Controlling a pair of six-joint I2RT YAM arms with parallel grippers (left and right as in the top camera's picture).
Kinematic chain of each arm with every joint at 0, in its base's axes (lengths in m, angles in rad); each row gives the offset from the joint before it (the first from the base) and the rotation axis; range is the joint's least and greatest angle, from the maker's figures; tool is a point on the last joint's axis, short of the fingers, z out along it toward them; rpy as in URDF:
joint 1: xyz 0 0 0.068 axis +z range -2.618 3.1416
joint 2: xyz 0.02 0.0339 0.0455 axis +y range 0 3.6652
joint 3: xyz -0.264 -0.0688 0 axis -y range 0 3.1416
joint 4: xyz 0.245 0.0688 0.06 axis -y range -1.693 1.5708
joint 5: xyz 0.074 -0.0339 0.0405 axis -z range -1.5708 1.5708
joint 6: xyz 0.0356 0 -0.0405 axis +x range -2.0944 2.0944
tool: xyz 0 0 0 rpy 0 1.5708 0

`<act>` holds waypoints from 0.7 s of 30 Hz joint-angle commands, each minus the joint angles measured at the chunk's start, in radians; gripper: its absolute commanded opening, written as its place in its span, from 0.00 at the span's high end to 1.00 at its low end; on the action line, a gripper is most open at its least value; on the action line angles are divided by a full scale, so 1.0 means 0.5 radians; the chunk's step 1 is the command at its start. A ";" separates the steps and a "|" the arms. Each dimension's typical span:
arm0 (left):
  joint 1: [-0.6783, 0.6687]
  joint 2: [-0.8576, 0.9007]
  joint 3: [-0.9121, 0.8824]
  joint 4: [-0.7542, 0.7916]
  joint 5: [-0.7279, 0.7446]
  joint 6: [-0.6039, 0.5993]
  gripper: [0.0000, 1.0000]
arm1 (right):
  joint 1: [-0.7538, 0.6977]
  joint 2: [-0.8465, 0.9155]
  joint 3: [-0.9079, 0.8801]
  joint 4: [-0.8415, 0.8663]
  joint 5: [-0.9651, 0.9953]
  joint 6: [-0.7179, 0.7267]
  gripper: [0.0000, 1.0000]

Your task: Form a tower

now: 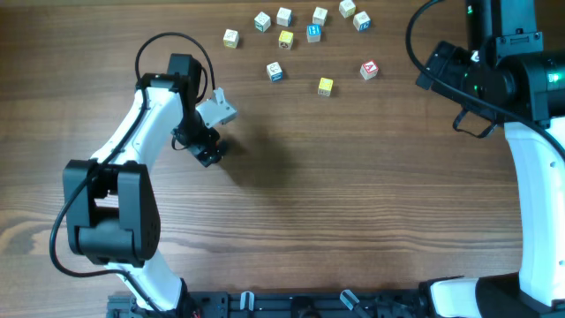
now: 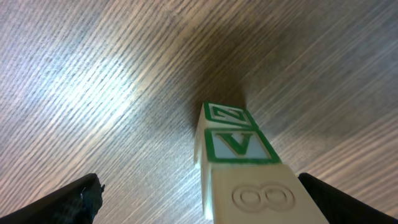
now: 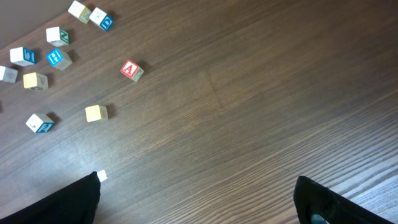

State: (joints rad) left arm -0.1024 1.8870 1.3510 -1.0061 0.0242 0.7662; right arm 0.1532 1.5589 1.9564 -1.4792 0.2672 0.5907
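Observation:
The tower fills the left wrist view as a short column of pale cubes. Two of its faces carry green-framed letters, and the nearest face has an embossed "8". My left gripper is open around it: the column stands close to the right finger, with a wide gap to the left finger. In the overhead view the left gripper sits left of centre and hides the tower. My right gripper hangs open over bare wood, holding nothing.
Several loose letter cubes lie scattered along the far edge. Among them are a red-and-white "A" cube and a plain yellow cube. The right arm is at the far right.

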 commanded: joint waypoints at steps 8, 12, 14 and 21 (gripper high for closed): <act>-0.153 0.023 0.078 -0.107 -0.099 0.137 0.00 | -0.010 0.021 -0.007 0.005 0.040 0.024 0.00; -0.172 0.023 0.078 -0.082 -0.104 0.137 0.00 | -0.010 0.021 -0.007 0.005 0.040 0.024 0.00; -0.172 0.024 0.078 -0.037 -0.104 0.137 0.01 | -0.010 0.021 -0.007 0.005 0.040 0.024 0.00; -0.171 0.233 0.078 -0.009 -0.132 0.137 0.01 | -0.010 0.021 -0.007 0.005 0.040 0.024 0.00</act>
State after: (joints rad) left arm -0.1925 1.9350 1.3758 -1.0130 -0.0250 0.8112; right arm 0.1532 1.5589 1.9564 -1.4792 0.2672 0.5903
